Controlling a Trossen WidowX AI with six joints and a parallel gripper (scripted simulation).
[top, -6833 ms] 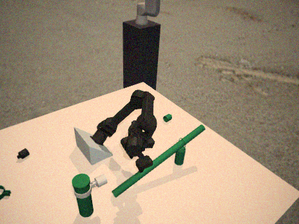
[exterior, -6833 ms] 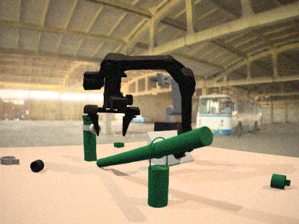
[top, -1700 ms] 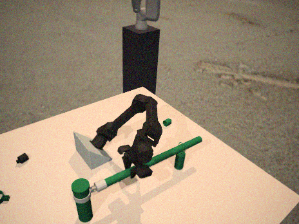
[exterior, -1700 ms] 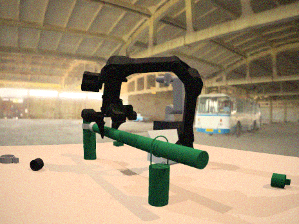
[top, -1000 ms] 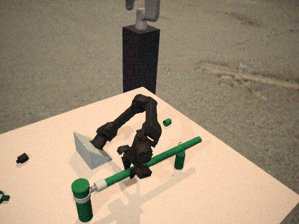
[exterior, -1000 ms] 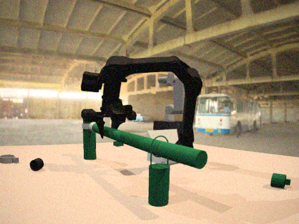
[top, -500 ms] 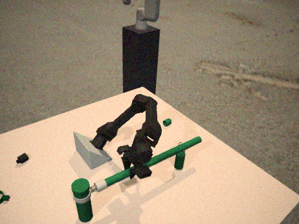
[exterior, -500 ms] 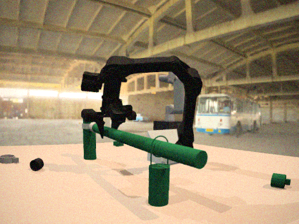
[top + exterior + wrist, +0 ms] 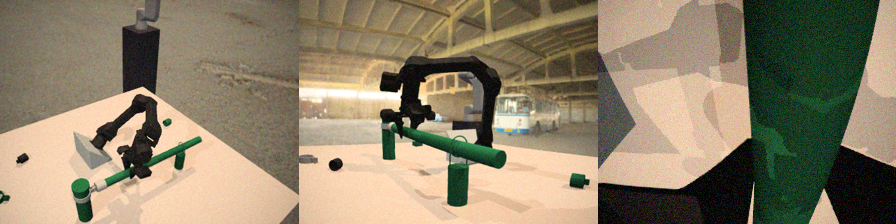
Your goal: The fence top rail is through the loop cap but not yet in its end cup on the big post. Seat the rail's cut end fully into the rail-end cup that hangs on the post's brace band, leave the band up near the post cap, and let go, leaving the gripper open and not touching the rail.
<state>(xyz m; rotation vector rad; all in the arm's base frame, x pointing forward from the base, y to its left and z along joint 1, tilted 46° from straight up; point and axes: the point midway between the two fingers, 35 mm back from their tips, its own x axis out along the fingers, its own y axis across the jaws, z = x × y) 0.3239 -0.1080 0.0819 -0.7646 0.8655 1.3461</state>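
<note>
Hand [image 9: 136, 165] clamped on rail [image 9: 167, 152] (end at cup [image 9: 100, 185]).

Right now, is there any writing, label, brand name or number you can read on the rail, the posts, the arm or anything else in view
None: no readable text in any view.
Green rail, big post and its pale rail-end cup: plain, unmarked.
Gripper, shut on the rail: plain black, no brand visible.
Bus in the background: any markings are too blurred to read.
</note>
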